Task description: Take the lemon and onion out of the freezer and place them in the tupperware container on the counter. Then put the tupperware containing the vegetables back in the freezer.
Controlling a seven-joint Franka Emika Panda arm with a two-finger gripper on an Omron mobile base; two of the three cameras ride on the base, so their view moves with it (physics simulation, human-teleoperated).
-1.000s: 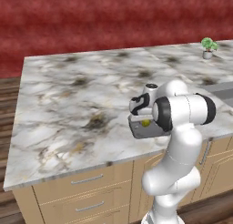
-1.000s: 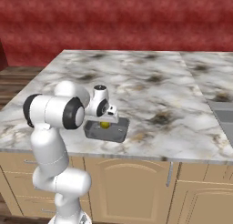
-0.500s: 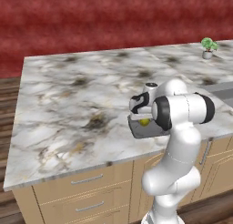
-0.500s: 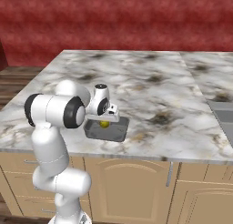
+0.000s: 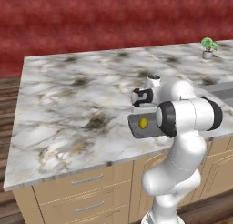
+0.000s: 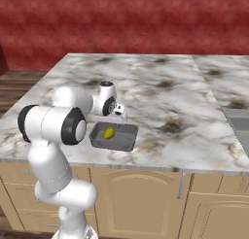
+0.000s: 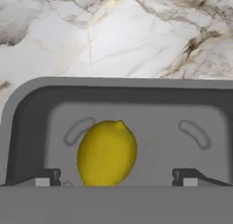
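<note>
Near the tabletop's (image 6: pixel 160 94) front edge, the tupperware container (image 6: pixel 127 136) holds the lemon (image 6: pixel 109 133), walls clear all round. The fingers (image 7: pixel 190 176) stand wide apart over it, gripping nothing. Open marble lies beyond the far rim.

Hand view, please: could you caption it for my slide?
Open gripper above the lemon lying in the tupperware container on the counter.
</note>
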